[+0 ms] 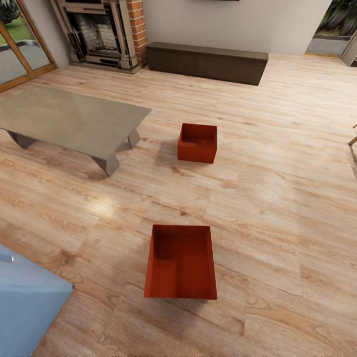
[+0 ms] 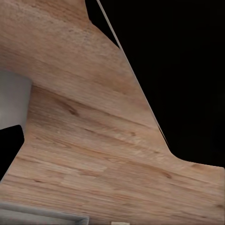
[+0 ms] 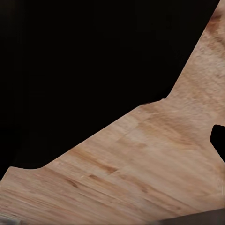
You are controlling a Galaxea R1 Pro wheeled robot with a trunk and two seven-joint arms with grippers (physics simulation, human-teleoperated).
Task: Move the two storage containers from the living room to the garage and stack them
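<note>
Two red-orange containers on the living-room planks, open floor all round.

The near container [image 1: 181,263] sits low in the head view, its long walls running away from the camera; the far container [image 1: 198,143] stands well apart beyond it, just right of the low grey table [image 1: 69,116] and clear of its corner. Wide bare wood floor [image 1: 277,198] lies to the right and between the boxes. The dark low cabinet [image 1: 208,62] and brick fireplace [image 1: 101,32] line the far wall. Whether either tool is apart or together cannot be told from the wrist views.
</note>
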